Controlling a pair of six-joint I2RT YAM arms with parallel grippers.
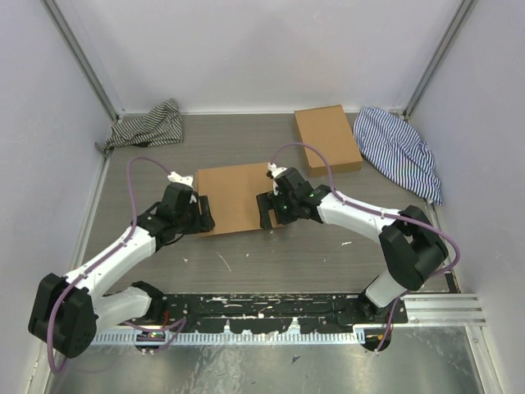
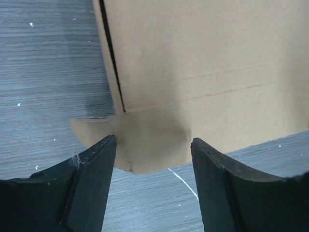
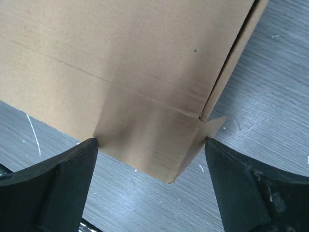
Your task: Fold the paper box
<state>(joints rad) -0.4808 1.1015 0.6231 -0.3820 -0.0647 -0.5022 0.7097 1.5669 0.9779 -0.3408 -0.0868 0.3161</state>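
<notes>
Grey table (image 1: pixel 328 254) holds paper box (image 1: pixel 234 197) flat; left tool (image 2: pixel 153 145) and right tool (image 3: pixel 150 145), both spread, straddle its near corners, probably ready to fold.

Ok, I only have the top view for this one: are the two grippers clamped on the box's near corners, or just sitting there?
Observer: Not clamped. The left wrist view shows the left gripper open, with one finger on each side of the near left corner of the paper box.
Operator: And the right one?
Observer: Also open. The right gripper straddles the near right corner, jaws wide apart.
Operator: Anything loose at that corner?
Observer: A small tab sticks out sideways past the box's right wall, close to one finger.
</notes>
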